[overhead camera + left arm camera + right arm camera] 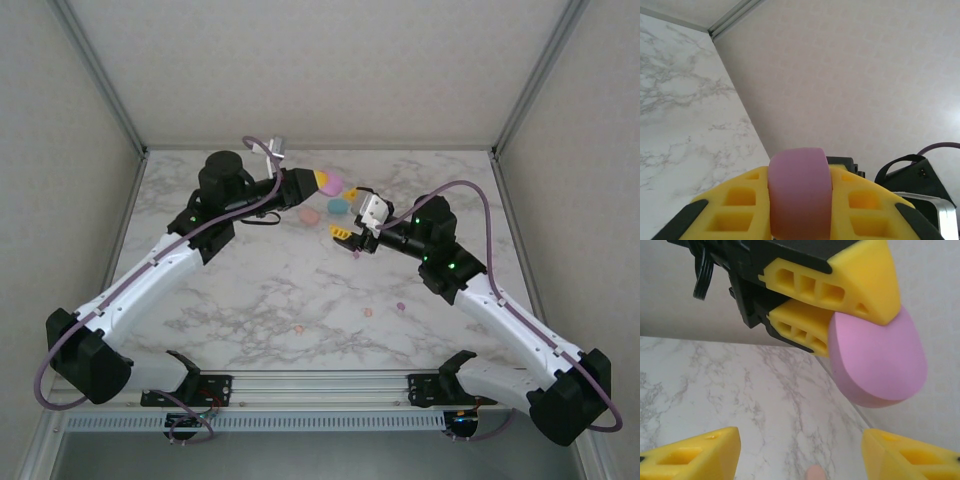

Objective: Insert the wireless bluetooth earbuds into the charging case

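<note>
Desk: white marble-patterned desk (pixel 250 300), with pale panel walls at its sides and far end.
Left arm: white-and-black arm (pixel 150 270), reaching from the near left corner toward the far middle of the desk.
Right arm: white-and-black arm (pixel 500 305), reaching from the near right corner toward the same area.
Left tool: yellow-fingered left tool (pixel 320 180), clamped on the purple oval case and held above the desk.
Right tool: yellow-fingered right tool (pixel 801 450), jaws apart with nothing between them, facing the held case from just beside it.
Purple oval case: smooth pastel purple oval case (pixel 880 365), pinched between the left tool's fingers, its rounded end sticking out past them.
Other cases: orange-pink oval case (pixel 310 215) and teal oval case (pixel 339 207), lying close together on the desk below the two tools.
Earbuds: tiny orange-pink bud (pixel 367 312), tiny purple bud (pixel 401 306) and second orange-pink bud (pixel 298 329), loose on the bare desk nearer the arm bases, well apart from the cases.
</note>
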Available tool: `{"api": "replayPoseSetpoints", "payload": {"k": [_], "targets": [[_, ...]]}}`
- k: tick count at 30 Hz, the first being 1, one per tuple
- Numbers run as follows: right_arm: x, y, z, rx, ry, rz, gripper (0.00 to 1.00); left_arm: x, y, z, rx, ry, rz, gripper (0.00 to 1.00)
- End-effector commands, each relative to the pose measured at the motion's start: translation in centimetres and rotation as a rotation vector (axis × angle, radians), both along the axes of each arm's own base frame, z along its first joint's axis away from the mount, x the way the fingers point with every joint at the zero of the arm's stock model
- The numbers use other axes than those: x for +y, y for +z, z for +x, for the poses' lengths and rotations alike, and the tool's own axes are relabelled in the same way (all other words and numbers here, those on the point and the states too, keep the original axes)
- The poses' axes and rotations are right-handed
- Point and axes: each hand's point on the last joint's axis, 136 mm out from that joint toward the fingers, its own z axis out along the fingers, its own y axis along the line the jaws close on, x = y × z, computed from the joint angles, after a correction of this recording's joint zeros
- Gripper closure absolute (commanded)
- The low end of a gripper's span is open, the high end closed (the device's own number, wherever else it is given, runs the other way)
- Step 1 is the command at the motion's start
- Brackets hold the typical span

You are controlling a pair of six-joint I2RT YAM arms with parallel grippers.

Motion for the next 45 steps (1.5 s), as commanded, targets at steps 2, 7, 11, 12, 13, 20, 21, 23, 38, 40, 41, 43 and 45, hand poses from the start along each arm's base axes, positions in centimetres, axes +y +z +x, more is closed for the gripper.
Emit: {"api": "replayPoseSetpoints", "payload": {"k": [2,7,11,12,13,20,21,23,38,40,41,43,45], "targets": [[0.1,3.3,0.4,-0.097,-0.006,0.094,0.35,0.5,1.9,-0.9,-0.016,-0.021,-0.059,0.97],[-0.4,4.5,1.4,-0.132,-0.071,0.125,0.36,0.7,2.1,-1.1,-0.026,-0.016,-0.056,0.97],[0.3,5.1,1.3,-0.115,-0.029,0.132,0.41,0.7,2.1,-1.1,-0.027,-0.016,-0.056,0.97],[0.5,5.2,1.2,-0.11,-0.015,0.134,0.43,0.7,2.1,-1.1,-0.028,-0.016,-0.055,0.97],[0.7,5.3,1.1,-0.106,-0.001,0.136,0.45,0.7,2.0,-1.1,-0.027,-0.016,-0.053,0.97],[0.9,6.3,1.2,-0.117,0.009,0.164,0.48,0.8,2.0,-1.2,-0.031,-0.016,-0.044,0.97],[0.9,6.4,1.3,-0.118,0.005,0.166,0.47,0.8,2.0,-1.2,-0.03,-0.018,-0.044,0.97],[0.9,6.4,1.5,-0.122,-0.003,0.168,0.46,0.7,2.0,-1.3,-0.032,-0.022,-0.045,0.97],[1.8,5.9,1.9,-0.093,0.028,0.137,0.57,0.7,2.5,-1.5,-0.043,-0.032,-0.052,0.97],[1.9,5.5,1.9,-0.079,0.034,0.113,0.55,0.7,2.7,-1.5,-0.047,-0.034,-0.056,0.97],[1.9,5.4,1.9,-0.076,0.032,0.106,0.53,0.7,2.8,-1.6,-0.051,-0.036,-0.056,0.97],[1.8,5.1,2.1,-0.077,0.023,0.095,0.53,0.7,2.9,-1.6,-0.057,-0.037,-0.056,0.97],[1.7,4.9,2.3,-0.075,0.012,0.09,0.55,0.7,3.1,-1.7,-0.064,-0.039,-0.054,0.97]]}}
